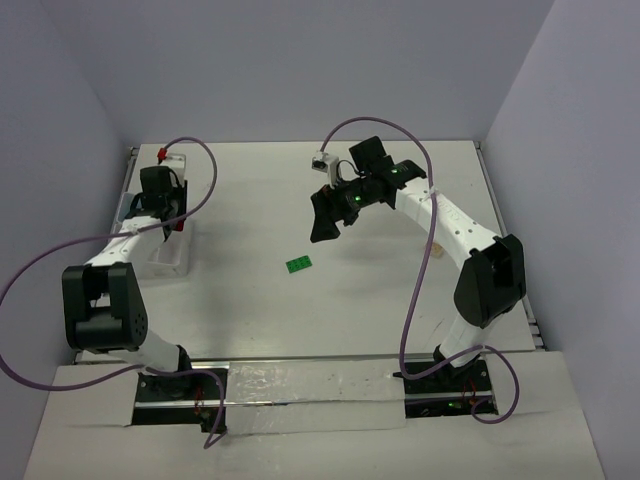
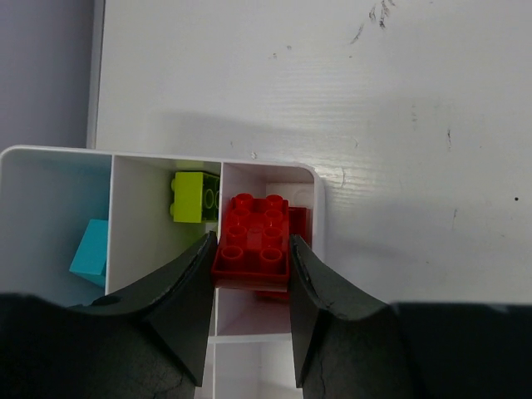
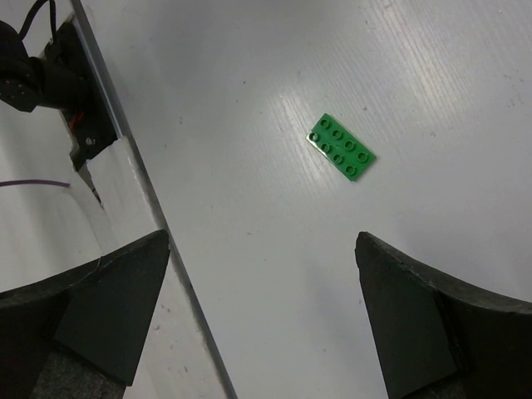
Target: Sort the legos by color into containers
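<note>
Since only one loose piece shows on the table (image 1: pixel 260 200), it goes first: the green lego (image 1: pixel 298 264) lies flat, studs up, mid-table betw. the two arms and closer to the bases than either gripper. Its long axis runs approx. left-right in the top view, slightly tilted. In the right wrist view the same lego (image 3: pixel 342 146) sits diagonal, upper-left to lower-right, ahead of the fingers and a bit toward the right-hand one. The right gripper (image 1: pixel 327 228) hovers just beyond it — jaws spread wide, nothing held. Judgement: the right arm is much nearer, so the pick is its job. It needs to pull in toward the bases, drop, and prob. twist the wrist so the fingers close across the short side.

Further left, the left gripper (image 2: pixel 251 249) is clamped on a red lego (image 2: pixel 258 241) over a corner compartment of the container (image 2: pixel 317 208), w/ another red piece under it — touching or not, can't tell. The next cell holds a yellow-green lego (image 2: pixel 193 197), the one past that a blue lego (image 2: pixel 90 248). Color matches, so release looks due.
</note>
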